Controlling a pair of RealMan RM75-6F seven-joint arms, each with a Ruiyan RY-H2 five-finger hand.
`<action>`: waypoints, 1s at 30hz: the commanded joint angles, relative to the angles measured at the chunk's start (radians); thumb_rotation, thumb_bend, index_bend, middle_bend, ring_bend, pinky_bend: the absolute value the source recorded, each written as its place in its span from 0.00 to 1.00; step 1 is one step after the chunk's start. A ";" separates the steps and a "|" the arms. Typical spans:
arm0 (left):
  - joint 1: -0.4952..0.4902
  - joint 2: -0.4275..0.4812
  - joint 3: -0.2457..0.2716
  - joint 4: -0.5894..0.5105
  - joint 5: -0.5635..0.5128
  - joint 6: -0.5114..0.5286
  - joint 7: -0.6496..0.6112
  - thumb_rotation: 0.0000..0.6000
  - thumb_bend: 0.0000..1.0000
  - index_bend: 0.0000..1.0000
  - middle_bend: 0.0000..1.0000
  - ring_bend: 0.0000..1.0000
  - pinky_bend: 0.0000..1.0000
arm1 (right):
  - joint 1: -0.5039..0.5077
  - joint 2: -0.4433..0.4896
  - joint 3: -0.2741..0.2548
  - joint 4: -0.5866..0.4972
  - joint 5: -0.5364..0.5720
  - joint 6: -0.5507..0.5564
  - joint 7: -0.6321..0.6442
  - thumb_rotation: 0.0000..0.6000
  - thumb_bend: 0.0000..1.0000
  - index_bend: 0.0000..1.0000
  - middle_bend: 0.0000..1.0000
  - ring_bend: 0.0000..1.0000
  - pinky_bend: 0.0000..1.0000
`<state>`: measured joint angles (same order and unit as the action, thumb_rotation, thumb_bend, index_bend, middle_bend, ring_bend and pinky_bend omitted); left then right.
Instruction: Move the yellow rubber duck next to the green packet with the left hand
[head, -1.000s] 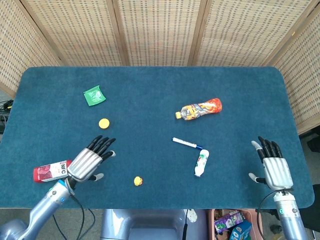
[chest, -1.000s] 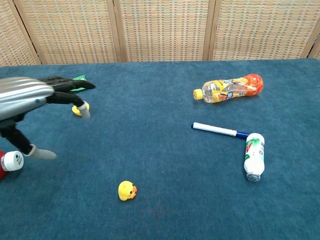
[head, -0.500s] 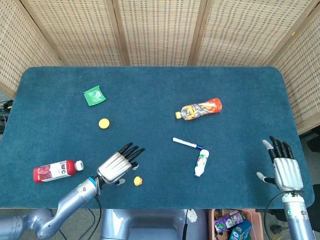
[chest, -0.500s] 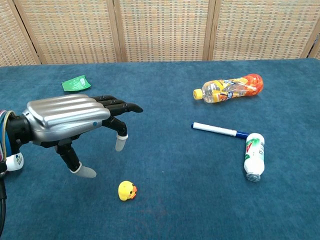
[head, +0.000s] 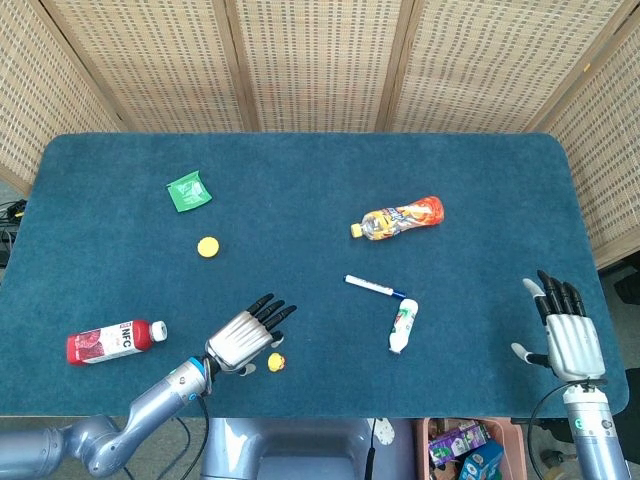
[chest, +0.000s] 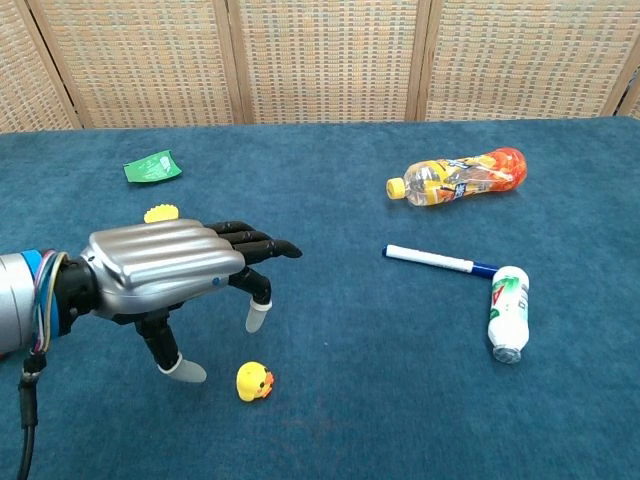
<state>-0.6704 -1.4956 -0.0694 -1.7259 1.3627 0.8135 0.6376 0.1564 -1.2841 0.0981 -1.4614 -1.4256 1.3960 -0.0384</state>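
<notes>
We see the left hand (chest: 165, 268) now shifted closer, fingers spread and empty, poised just beside the yellow rubber duck (chest: 254, 382); grasp pending. The green packet (head: 188, 190) lies well beyond. The right hand (head: 566, 335) rests open.

So the duck (chest: 254, 381) sits near the front edge of the table (head: 300, 170), just right of the left hand (chest: 165, 272), whose fingers hang spread above the cloth beside it. Packet (head: 188, 190) is way back on the left, with a small disc (head: 208, 247) between it and the hand. One bottle (head: 112, 341) lies left of that hand. On the right half, another bottle (head: 400, 217) lies behind a marker (chest: 437, 261), whose tip end is just beside a small bottle (chest: 508, 311). Right hand (head: 562, 331) is off at the far right edge.
</notes>
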 joint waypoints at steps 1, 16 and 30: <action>-0.008 -0.013 0.007 0.009 -0.012 0.000 0.015 1.00 0.16 0.44 0.00 0.00 0.00 | 0.000 0.000 0.001 0.001 0.000 0.000 0.001 1.00 0.00 0.00 0.00 0.00 0.00; -0.079 -0.105 0.014 0.088 -0.134 -0.027 0.076 1.00 0.17 0.44 0.00 0.00 0.00 | -0.006 0.013 0.008 0.008 0.008 0.003 0.051 1.00 0.00 0.00 0.00 0.00 0.00; -0.112 -0.135 0.036 0.109 -0.174 0.002 0.091 1.00 0.21 0.53 0.00 0.00 0.00 | -0.008 0.012 0.012 0.019 0.005 0.010 0.074 1.00 0.00 0.00 0.00 0.00 0.00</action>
<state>-0.7804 -1.6281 -0.0351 -1.6201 1.1901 0.8127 0.7264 0.1489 -1.2716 0.1090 -1.4429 -1.4200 1.4051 0.0340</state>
